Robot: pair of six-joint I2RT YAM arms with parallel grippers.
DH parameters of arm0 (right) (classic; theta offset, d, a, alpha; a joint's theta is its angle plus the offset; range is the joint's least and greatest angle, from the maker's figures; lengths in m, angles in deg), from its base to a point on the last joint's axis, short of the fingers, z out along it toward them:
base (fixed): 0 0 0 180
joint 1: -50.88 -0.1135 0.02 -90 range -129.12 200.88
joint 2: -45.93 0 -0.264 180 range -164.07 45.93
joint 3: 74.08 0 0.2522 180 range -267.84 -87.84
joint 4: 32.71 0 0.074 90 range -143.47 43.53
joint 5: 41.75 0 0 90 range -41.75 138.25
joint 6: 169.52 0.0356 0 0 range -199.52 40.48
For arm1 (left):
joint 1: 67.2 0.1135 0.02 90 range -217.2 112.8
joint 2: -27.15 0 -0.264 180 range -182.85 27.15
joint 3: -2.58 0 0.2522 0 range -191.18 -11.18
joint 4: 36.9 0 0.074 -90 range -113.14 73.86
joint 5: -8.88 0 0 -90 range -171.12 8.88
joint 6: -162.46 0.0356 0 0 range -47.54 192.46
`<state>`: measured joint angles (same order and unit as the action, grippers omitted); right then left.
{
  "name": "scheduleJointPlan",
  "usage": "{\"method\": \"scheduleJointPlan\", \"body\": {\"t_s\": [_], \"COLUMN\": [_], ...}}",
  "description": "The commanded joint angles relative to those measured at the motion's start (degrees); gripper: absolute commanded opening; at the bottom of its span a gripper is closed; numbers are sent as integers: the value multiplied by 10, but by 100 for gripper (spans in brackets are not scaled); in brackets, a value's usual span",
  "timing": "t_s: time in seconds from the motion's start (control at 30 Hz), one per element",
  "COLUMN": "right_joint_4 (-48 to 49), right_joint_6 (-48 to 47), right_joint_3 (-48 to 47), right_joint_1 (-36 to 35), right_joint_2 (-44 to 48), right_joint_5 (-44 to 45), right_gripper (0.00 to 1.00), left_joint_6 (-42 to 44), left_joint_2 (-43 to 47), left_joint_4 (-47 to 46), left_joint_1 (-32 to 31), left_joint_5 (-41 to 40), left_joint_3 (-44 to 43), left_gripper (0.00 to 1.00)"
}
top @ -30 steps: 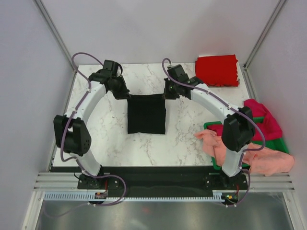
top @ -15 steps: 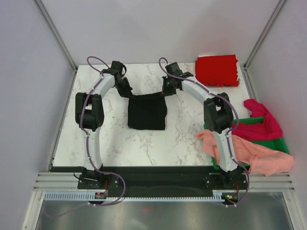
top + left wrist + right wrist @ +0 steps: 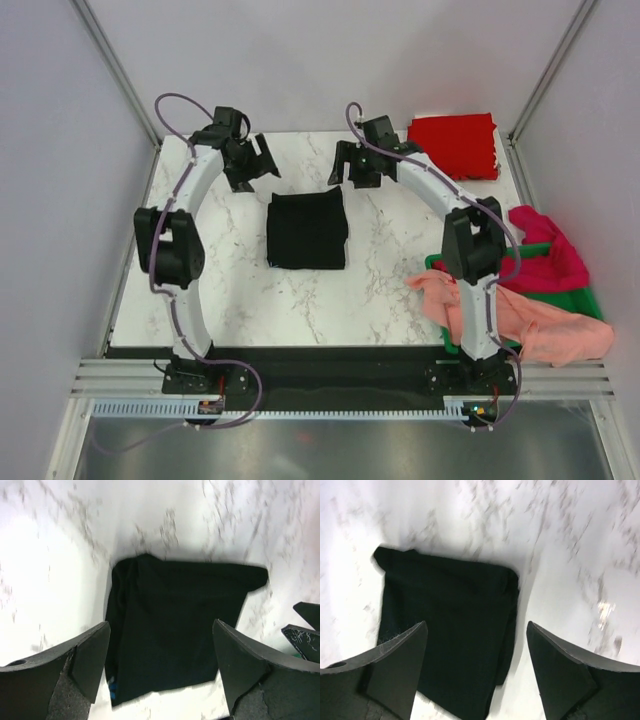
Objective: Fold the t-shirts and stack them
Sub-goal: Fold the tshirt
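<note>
A black t-shirt (image 3: 306, 231) lies folded into a rectangle in the middle of the marble table (image 3: 230, 290). It also shows in the left wrist view (image 3: 175, 625) and the right wrist view (image 3: 450, 635). My left gripper (image 3: 253, 165) hovers open above its far left corner, holding nothing. My right gripper (image 3: 352, 168) hovers open above its far right corner, also with nothing in it. A bright red t-shirt (image 3: 453, 146) lies folded at the far right corner. A salmon-pink t-shirt (image 3: 540, 325) and a magenta t-shirt (image 3: 545, 255) lie crumpled at the right.
A green bin (image 3: 585, 300) sits at the table's right edge under the crumpled shirts. Metal frame posts (image 3: 115, 65) and grey walls enclose the table on three sides.
Both grippers opened and let go of the black shirt's far edge, then drew back from it. The shirt now lies flat, slightly shorter front to back.
</note>
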<state>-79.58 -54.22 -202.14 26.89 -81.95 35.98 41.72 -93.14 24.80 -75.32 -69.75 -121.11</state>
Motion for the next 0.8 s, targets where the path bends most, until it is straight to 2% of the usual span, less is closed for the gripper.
{"method": "scheduleJointPlan", "body": {"t_s": [0.0, 0.03, 0.13, 0.27, 0.4, 0.53, 0.67, 0.77], "right_joint_4": [55, 108, 197, 326, 420, 416, 408, 396], "right_joint_6": [32, 65, 113, 221, 258, 243, 251, 267], "right_joint_3": [104, 188, 317, 439, 533, 576, 610, 627], "right_joint_1": [-6, -10, -31, -49, -61, -83, -119, -154], "right_joint_2": [138, 186, 248, 257, 216, 164, 150, 168], "right_joint_5": [-48, -76, -124, -194, -209, -162, -110, -77], "right_gripper": [87, 86, 83, 76, 73, 70, 68, 68], "left_joint_6": [8, 3, -26, -82, -100, -79, -36, -14], "left_joint_2": [141, 158, 209, 240, 236, 214, 181, 180], "left_joint_4": [14, 11, -28, -108, -166, -194, -196, -184], "left_joint_1": [-30, -40, -87, -130, -135, -130, -121, -100], "left_joint_5": [-21, -20, 1, 33, 42, -9, -60, -70], "left_joint_3": [64, 107, 198, 302, 395, 480, 503, 506], "left_gripper": [89, 88, 86, 83, 80, 79, 78, 77]}}
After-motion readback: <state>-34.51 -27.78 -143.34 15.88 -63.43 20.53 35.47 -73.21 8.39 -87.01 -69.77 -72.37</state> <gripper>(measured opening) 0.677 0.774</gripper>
